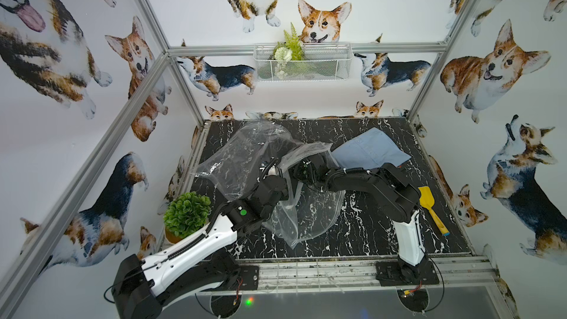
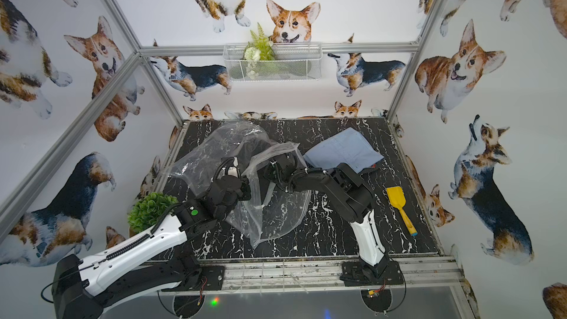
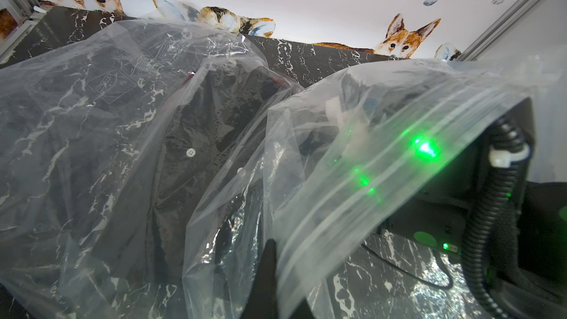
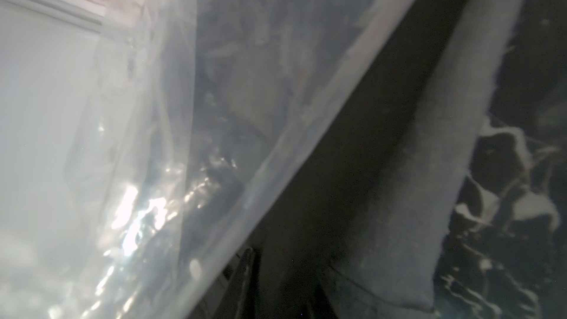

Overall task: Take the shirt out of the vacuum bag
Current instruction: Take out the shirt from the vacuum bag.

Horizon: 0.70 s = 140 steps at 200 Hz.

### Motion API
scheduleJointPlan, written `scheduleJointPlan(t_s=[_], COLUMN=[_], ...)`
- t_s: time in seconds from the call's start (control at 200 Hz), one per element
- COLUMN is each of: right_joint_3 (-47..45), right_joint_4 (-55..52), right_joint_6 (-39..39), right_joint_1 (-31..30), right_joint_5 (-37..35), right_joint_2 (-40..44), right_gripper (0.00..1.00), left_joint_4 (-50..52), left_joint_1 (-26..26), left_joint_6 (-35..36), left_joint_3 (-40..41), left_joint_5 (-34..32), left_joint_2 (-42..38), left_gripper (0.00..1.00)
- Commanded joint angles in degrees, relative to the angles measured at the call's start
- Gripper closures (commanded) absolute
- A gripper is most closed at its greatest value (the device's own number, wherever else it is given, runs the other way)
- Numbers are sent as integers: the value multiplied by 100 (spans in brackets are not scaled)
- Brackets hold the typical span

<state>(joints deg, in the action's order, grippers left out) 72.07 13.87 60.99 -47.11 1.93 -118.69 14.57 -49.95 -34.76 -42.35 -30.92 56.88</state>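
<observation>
1. vacuum bag [image 1: 245, 154]: clear and crumpled, mouth end lifted off the table [image 1: 368, 210]. It sits just beyond the potted plant [image 1: 186, 210], toward table centre.
2. Contents: dark shirt [image 3: 196, 136] with white buttons, inside the bag, seen through the plastic in the left wrist view.
3. left jaws: fully closed, pinching the vacuum bag at its zip edge.
4. right jaws: under the bag's raised flap. Slightly open and closing; view is blurred, so I can't tell any grip.
5. light blue garment [image 1: 371, 151]: folded, outside the bag, on the table well across from the potted plant.
6. wire basket [image 1: 325, 69]: on the back wall, high beyond the potted plant. It holds a fern [image 1: 293, 41] and white flowers [image 1: 282, 53].
</observation>
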Motion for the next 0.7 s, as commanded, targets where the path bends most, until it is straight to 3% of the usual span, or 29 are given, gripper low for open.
scheduleJointPlan(t_s=[0.0, 0.025, 0.696], right_joint_3=[70, 66, -1309], right_joint_4=[390, 404, 1092], right_joint_6=[194, 194, 297], right_joint_1=[39, 52, 98], right_joint_5=[120, 156, 566], right_joint_2=[-10, -13, 1741], right_gripper=[96, 100, 100], left_joint_4=[-69, -70, -42], left_joint_1=[3, 3, 12], left_joint_6=[-81, -78, -197], left_joint_3=[36, 42, 73], left_joint_5=[-2, -2, -215], left_joint_2=[-28, -35, 51], left_gripper=[100, 100, 100])
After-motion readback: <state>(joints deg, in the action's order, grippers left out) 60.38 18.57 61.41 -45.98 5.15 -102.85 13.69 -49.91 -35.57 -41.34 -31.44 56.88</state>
